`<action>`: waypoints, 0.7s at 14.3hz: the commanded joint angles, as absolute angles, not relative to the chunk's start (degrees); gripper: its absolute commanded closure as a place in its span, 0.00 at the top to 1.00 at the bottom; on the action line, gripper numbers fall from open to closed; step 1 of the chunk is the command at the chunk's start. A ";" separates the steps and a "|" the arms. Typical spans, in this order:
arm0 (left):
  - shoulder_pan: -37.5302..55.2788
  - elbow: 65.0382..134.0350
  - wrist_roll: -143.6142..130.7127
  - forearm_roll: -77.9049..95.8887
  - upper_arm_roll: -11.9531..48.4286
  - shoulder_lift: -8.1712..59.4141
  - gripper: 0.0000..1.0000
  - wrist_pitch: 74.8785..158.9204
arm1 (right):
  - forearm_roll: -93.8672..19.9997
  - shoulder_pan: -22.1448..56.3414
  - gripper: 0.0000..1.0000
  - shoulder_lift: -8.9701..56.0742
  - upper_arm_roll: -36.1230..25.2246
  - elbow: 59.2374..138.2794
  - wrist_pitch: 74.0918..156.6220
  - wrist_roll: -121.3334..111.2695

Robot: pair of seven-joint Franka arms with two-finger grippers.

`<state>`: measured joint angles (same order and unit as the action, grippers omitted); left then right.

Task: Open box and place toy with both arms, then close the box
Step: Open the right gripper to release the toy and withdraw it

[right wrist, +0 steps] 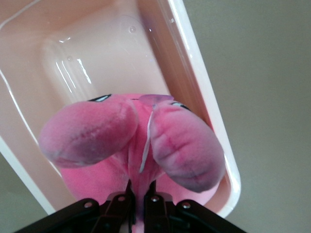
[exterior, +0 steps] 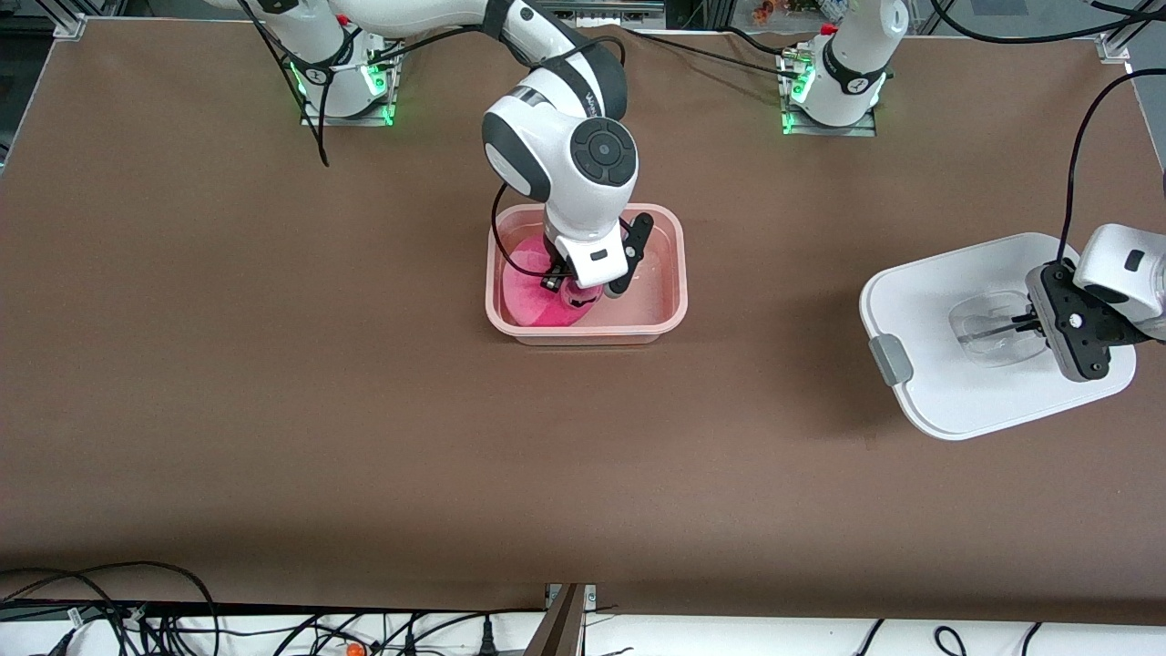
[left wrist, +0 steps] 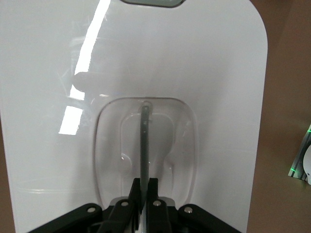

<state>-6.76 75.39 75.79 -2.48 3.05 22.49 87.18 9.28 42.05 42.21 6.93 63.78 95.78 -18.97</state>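
The pale pink box point(exterior: 672, 273) stands open at the table's middle. My right gripper point(exterior: 569, 284) reaches down into it, shut on the hot-pink plush toy point(exterior: 539, 290), which sits in the box's end toward the right arm. In the right wrist view the jaws pinch the plush point(right wrist: 138, 170) between its two paler ears, inside the box point(right wrist: 194, 63). The white lid point(exterior: 929, 301) is near the left arm's end of the table. My left gripper point(exterior: 1027, 321) is shut on its clear centre handle point(left wrist: 144, 141), also seen on the lid point(left wrist: 214, 73) in the left wrist view.
A grey clip point(exterior: 890, 359) shows on the lid's edge. The brown table point(exterior: 273, 364) lies open around the box. Cables and a white strip point(exterior: 273, 638) run along the table edge nearest the front camera. The arm bases point(exterior: 346, 82) glow green.
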 commanded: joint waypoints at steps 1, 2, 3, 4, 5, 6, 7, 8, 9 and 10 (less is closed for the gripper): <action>-6.68 74.53 77.34 -2.11 2.81 22.24 0.00 86.04 | 12.82 45.51 0.00 45.69 6.42 62.14 96.06 -15.05; -6.77 74.62 77.34 -2.11 2.81 22.24 0.00 86.04 | 13.96 46.31 0.00 46.66 6.42 62.14 96.15 -14.07; -6.77 74.62 77.43 -2.11 2.81 22.24 0.00 85.96 | 14.06 46.75 0.00 47.54 6.42 62.14 96.24 -13.89; -6.77 74.62 77.43 -2.02 2.81 22.24 0.00 86.04 | 14.06 46.84 0.01 47.98 6.42 62.14 96.85 -13.71; -6.77 74.62 77.43 -2.02 2.81 22.24 0.00 86.04 | 14.06 46.85 0.50 48.08 6.42 62.14 97.29 -13.80; -6.77 74.62 77.43 -2.11 2.81 22.24 0.00 86.04 | 13.98 46.85 0.99 47.99 6.50 62.14 97.64 -13.54; -6.77 74.62 77.43 -2.02 2.81 22.24 0.00 86.04 | 13.80 46.85 1.00 47.99 6.68 61.96 98.60 -12.23; -6.77 74.62 77.43 -2.02 2.81 22.24 0.00 86.04 | 13.71 47.19 1.00 47.99 6.85 61.96 101.31 -8.91; -6.94 74.62 77.43 -2.11 2.81 22.24 0.00 86.04 | 13.62 48.24 1.00 48.08 6.86 61.96 104.21 -5.74; -7.03 74.62 77.43 -2.02 2.81 22.32 0.00 86.04 | 13.62 48.77 1.00 48.51 6.86 61.96 106.24 -3.45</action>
